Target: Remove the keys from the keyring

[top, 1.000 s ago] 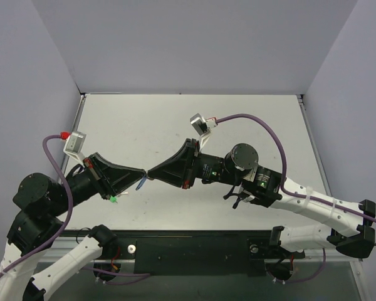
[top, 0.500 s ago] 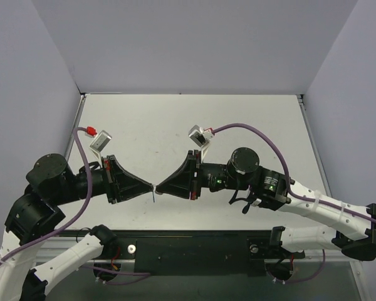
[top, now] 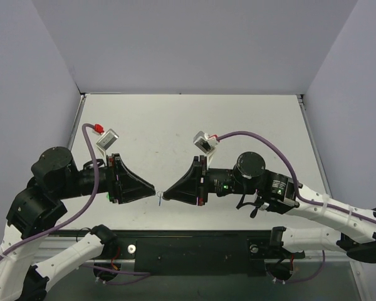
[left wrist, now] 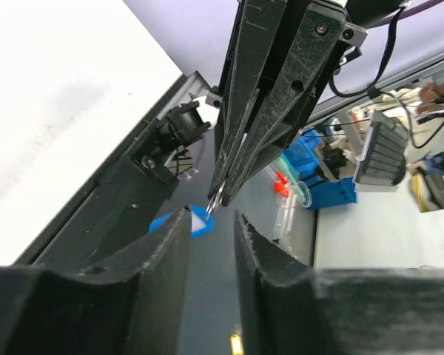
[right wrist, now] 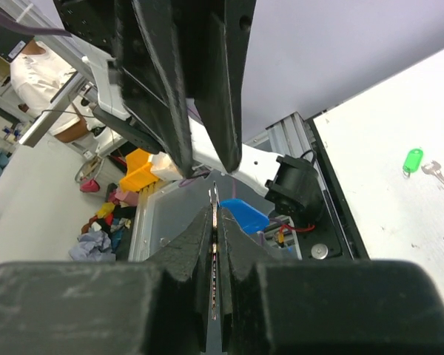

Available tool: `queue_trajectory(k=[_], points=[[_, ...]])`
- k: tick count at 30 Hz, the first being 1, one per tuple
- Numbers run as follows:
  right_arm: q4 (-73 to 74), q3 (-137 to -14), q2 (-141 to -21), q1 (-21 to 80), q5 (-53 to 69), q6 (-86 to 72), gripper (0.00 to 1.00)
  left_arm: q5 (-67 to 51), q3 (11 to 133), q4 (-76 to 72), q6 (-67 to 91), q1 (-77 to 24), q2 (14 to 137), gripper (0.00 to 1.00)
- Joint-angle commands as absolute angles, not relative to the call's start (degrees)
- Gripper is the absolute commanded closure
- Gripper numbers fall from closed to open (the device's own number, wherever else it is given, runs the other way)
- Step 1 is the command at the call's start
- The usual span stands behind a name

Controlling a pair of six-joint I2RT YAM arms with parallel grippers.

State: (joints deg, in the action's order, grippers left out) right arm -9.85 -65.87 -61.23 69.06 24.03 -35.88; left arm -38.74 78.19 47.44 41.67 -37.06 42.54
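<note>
- The left pincer (top: 151,187) is now tip to tip with the right pincer (top: 166,194). A small gap is seen between tips that met a second ago, and its fingers are held apart.
- The right pincer is clamped on the thin key (right wrist: 215,201).
- The blue tag (left wrist: 163,222) is hung just below the right pincer's tip, above the table (top: 238,119). It appears joined to the key, so separation is judged unfinished.

The left gripper (top: 154,188) and right gripper (top: 165,195) point tip to tip above the table's (top: 250,119) near side. The keys (right wrist: 214,198) sit between the right gripper's fingers; the keyring (left wrist: 198,222) hangs just beneath them.
</note>
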Motion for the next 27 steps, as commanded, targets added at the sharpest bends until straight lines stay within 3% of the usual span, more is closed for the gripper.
queue_trajectory(k=[1, 3, 5, 11, 15, 27], points=[[-9.8, -64.3, -56.9, 69.3, 22.3, -34.3, 1.00, -34.3, 81.2, 45.0, 42.4, -36.9, 39.1, 0.54], [-10.9, -63.2, -55.9, 69.3, 20.4, -35.1, 1.00, -32.0, 79.9, 43.3, 43.8, -36.8, 37.5, 0.41], [-12.6, -62.1, -55.0, 69.3, 19.0, -36.3, 1.00, -28.2, 78.5, 41.0, 44.9, -36.9, 35.4, 0.35], [-22.7, -57.8, -53.5, 69.3, 16.6, -41.7, 1.00, -25.8, 64.4, 20.0, 55.1, -36.8, 26.6, 0.34], [-24.5, -56.5, -53.2, 69.3, 12.8, -43.9, 1.00, -18.1, 55.2, 9.5, 62.5, -36.8, 20.8, 0.37], [-18.1, -53.4, -53.4, 70.1, 5.0, -49.6, 1.00, -15.5, 58.7, 20.4, 57.0, -36.6, 23.6, 0.40]])
